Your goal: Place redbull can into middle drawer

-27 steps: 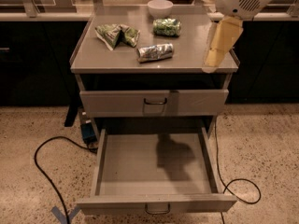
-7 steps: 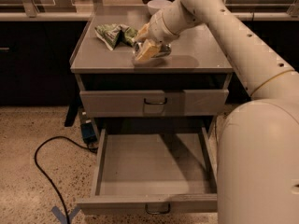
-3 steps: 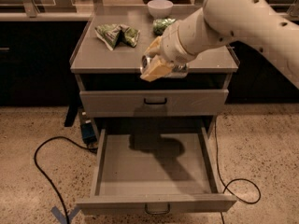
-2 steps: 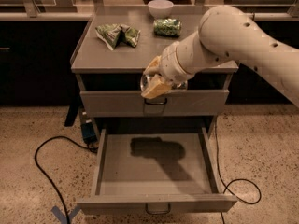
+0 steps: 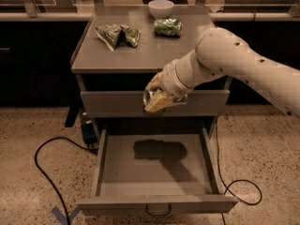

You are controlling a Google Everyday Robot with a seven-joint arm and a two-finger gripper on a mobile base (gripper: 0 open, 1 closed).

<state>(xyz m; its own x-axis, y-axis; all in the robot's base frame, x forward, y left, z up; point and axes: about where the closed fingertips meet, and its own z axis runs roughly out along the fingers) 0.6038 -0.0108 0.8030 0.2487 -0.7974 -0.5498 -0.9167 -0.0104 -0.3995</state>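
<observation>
One pale robot arm (image 5: 243, 64) reached in from the right. Its gripper (image 5: 158, 100) hung in front of the closed upper drawer (image 5: 108, 105), above the back part of the open middle drawer (image 5: 157, 203). The fingers were pinched on the redbull can (image 5: 149, 96). Only the shiny silver ends of the can showed at the left and right of the yellowish fingers, and it was tilted, not upright.

A second before, the gripper and can had been level with the front edge of the countertop (image 5: 140, 55). They had since come down past that edge and slightly forward. The can was off the top, where it had lain some seconds earlier. Left behind there were a green chip bag (image 5: 117, 34), a green pack (image 5: 168, 27) and a white bowl (image 5: 161, 6).

A dark shadow (image 5: 159, 150) fell on the drawer floor almost straight below the gripper. The can was clear of the drawer and touched nothing but the fingers.

By this showing the pick-up was done and the carry was well along. The can was not yet in the drawer. What remained, most likely, was to lower it between the drawer walls and let go. The tilt suggested it might roll once released.
</observation>
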